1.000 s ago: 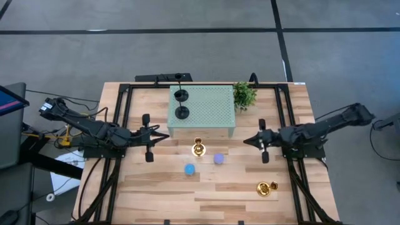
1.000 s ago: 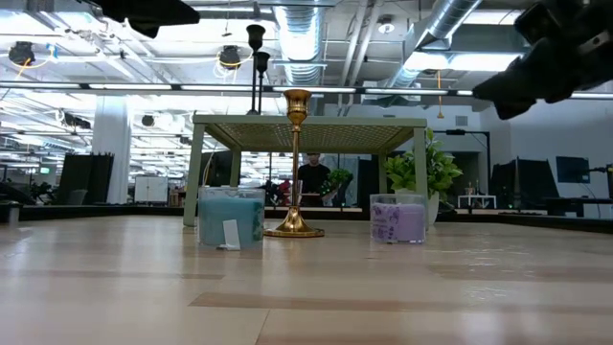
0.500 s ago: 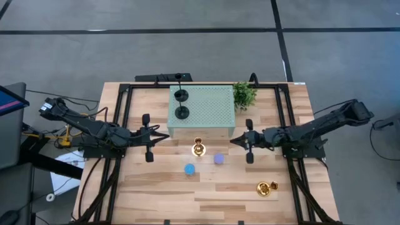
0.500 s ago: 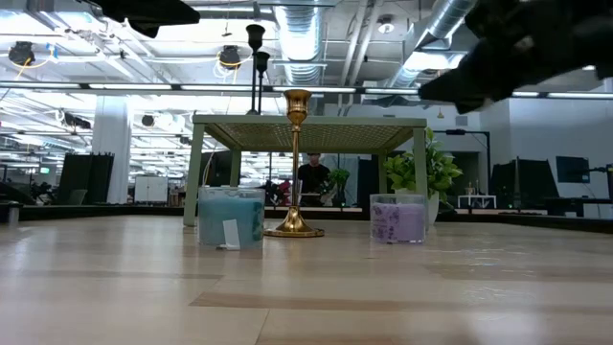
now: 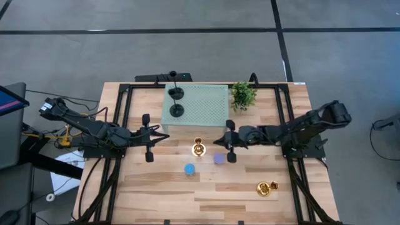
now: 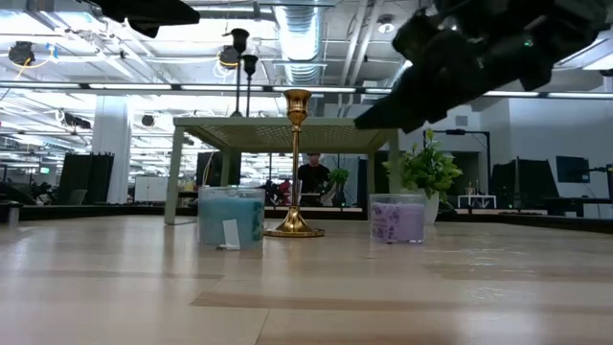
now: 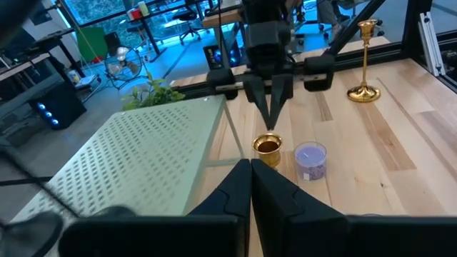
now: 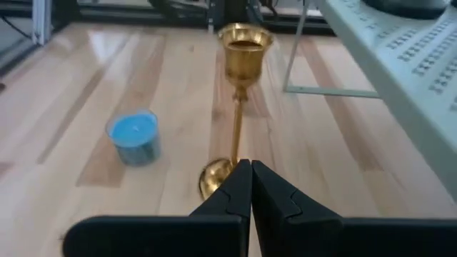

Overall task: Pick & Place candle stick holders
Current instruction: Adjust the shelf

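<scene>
Fingers of the right gripper [image 5: 220, 144] are clenched empty, just beside the upright gold holder [image 5: 199, 149].

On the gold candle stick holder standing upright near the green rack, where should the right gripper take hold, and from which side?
Probably the slim stem of the upright gold holder, between cup and round base. It stands straight, so a level approach from the right gripper's side, jaws opened to either side of the stem, looks best. The purple candle sits close by, and the green rack stands just behind.
</scene>
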You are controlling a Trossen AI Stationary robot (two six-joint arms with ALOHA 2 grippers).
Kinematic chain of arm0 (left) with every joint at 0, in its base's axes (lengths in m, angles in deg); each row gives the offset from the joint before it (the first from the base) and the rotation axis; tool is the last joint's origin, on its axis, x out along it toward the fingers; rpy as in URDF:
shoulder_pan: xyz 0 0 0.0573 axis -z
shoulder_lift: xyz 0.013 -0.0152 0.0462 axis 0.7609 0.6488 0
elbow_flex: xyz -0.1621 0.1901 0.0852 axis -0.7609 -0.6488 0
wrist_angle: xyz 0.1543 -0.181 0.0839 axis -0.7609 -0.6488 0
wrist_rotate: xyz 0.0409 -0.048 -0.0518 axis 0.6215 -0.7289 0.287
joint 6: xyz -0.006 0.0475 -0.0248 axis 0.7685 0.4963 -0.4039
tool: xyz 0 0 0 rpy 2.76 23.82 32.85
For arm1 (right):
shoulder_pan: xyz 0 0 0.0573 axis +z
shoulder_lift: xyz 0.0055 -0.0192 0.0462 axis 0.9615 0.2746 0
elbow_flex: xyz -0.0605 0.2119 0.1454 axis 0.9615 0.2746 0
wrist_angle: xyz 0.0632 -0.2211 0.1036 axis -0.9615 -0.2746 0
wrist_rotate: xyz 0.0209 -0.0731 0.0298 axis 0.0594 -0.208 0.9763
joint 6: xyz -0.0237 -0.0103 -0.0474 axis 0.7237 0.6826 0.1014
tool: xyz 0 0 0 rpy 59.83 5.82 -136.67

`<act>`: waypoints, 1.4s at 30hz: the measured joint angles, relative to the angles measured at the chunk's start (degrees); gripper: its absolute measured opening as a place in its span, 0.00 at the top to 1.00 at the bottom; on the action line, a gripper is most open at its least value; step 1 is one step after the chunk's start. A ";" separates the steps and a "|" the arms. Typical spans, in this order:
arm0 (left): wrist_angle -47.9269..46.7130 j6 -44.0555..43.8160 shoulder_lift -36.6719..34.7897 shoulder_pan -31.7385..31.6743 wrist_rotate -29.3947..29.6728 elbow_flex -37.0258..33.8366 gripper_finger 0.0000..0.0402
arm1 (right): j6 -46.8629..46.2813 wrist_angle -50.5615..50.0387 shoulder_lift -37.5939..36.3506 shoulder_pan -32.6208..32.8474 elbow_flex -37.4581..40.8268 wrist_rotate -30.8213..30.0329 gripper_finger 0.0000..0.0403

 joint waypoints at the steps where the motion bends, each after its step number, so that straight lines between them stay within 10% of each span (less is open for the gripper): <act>1: 0.03 -0.01 0.00 0.00 0.00 0.00 0.97 | 0.01 0.57 0.91 -0.18 -0.42 0.16 1.00; 16: 0.02 -0.57 0.00 0.00 0.00 0.00 0.97 | -12.09 -22.34 -10.51 7.21 -4.23 -2.99 1.00; 42: 0.02 -0.60 0.00 0.01 -0.02 0.00 0.97 | -14.13 -18.33 -3.81 7.85 -4.32 -18.14 1.00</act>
